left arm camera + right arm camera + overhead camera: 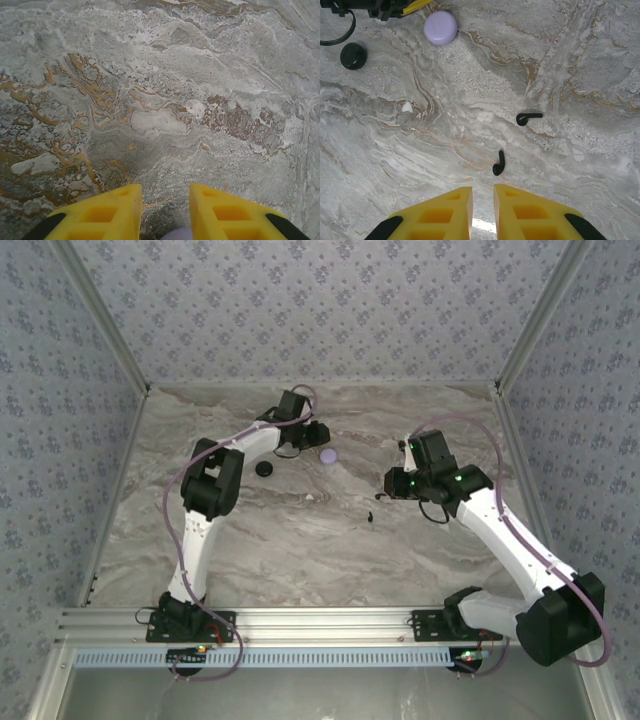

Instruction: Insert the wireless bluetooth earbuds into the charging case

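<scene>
Grey marble desk point(395, 150) with rust-coloured veins, seen from the right wrist camera. At the bottom centre, the right tool point(482, 190) shows two yellow fingers parted only by a narrow slit, holding nothing. Just beyond its tips lies the nearer black earbud point(498, 163), with the second black earbud point(528, 118) a little farther, right of centre; both rest loose on the desk. Far off at the upper left sit a lilac puck point(440, 27) and a black puck point(353, 55), probably the charging cases, both apparently shut.

From the left wrist camera, the left tool point(166, 190) has its fingers parted somewhat wider. A pale lilac shape point(177, 234) peeks between them at the bottom edge; whether it is gripped cannot be told.

The step in hand appears to be the left tool's work at the lilac puck. Next, the right tool would need to widen, settle over the nearer earbud and close gently on so small a piece.
</scene>
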Robot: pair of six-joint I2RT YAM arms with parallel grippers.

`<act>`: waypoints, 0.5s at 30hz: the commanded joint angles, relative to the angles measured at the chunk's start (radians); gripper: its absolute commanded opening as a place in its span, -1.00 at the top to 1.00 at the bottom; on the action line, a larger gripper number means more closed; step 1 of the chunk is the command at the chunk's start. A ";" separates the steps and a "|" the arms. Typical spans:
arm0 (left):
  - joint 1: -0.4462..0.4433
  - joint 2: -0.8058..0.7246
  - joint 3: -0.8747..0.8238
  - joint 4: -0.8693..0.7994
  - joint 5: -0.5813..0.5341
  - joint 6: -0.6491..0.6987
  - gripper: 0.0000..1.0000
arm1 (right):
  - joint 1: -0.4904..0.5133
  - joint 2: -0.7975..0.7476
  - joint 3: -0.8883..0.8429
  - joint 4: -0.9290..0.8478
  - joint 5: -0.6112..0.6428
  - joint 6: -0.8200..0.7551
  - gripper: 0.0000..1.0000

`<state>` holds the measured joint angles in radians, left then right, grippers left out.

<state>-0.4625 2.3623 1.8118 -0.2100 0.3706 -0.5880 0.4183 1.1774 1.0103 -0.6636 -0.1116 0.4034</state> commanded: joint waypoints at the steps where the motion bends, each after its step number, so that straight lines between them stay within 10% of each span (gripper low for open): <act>1: 0.004 0.019 0.033 -0.025 0.005 0.019 0.41 | -0.007 0.009 -0.005 -0.001 0.000 0.015 0.58; 15: 0.004 -0.134 -0.028 -0.080 -0.057 0.125 0.48 | -0.011 0.023 -0.012 0.004 0.001 0.006 0.52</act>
<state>-0.4625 2.3505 1.8019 -0.2481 0.3504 -0.5201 0.4164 1.1893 1.0084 -0.6624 -0.1116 0.4030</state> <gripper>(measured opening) 0.256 0.237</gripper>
